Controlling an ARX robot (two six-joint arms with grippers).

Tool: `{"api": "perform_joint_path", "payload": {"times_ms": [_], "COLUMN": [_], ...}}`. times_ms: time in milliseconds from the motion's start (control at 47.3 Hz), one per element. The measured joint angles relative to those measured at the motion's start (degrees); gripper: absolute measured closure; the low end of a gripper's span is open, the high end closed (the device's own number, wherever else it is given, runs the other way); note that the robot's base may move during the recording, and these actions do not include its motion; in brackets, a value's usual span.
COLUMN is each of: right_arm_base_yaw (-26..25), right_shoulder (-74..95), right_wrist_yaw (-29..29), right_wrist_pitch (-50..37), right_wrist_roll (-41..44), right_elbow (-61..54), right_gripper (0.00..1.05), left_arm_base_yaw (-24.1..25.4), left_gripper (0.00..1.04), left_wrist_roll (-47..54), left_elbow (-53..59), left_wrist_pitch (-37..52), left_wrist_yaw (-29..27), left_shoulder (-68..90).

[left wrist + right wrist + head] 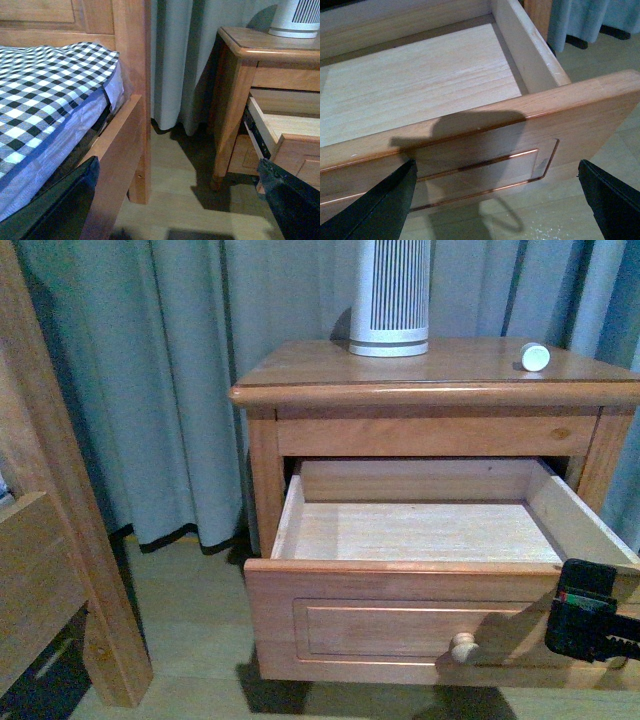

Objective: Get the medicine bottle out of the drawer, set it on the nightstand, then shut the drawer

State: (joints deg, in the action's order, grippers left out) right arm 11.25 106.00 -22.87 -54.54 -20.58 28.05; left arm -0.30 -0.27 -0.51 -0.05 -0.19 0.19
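My right claw (495,200) is spread wide and grasps nothing; in my right wrist view its two dark fingers (375,210) sit at the lower corners of the frame, apart from the wood, with the drawer's (485,135) panelled front between and beyond them. In the front view that same claw (590,625) shows at the lower right edge, just in front of the drawer face, right of the round knob (463,647). My left claw (180,205) is also released and empty, its fingers dark at the lower corners of the left wrist view, over bare floor (185,200).

The drawer (400,580) stands pulled out, and its pale bottom lies bare in both the front and right wrist views. The medicine bottle (535,357) lies on its side on the nightstand (300,390) top, at the upper right of the front view, right of the tall white ribbed cylinder (390,295).

The left wrist view shows the bed frame (130,100) with its checked mattress cover (45,95), the curtain (180,60) and the nightstand's corner; the bottle does not appear there.
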Motion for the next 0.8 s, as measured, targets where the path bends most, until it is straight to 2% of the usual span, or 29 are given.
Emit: {"api": "perform_joint_path", "payload": {"times_ms": [190, 528, 803], "right_arm_base_yaw": [-2.5, -6.8, -8.2], "right_shoulder": [7.8, 19.5, 24.8], "right_wrist_yaw": [2.3, 4.9, 5.8], "right_wrist_pitch": [0.1, 9.2, 14.0], "right_wrist_roll": [2.3, 5.4, 8.8], "right_elbow": [10.8, 35.8, 47.4], "right_gripper": [0.07, 0.07, 0.07], "left_arm_base_yaw": [0.0, 0.0, 0.0], "left_gripper": [0.07, 0.07, 0.07], "left_wrist_roll": [0.0, 0.0, 0.0], "left_elbow": [0.0, 0.0, 0.0], "left_wrist_pitch": [0.0, 0.0, 0.0], "left_wrist_yaw": [0.0, 0.0, 0.0], "left_shoulder": [0.0, 0.0, 0.0]}}
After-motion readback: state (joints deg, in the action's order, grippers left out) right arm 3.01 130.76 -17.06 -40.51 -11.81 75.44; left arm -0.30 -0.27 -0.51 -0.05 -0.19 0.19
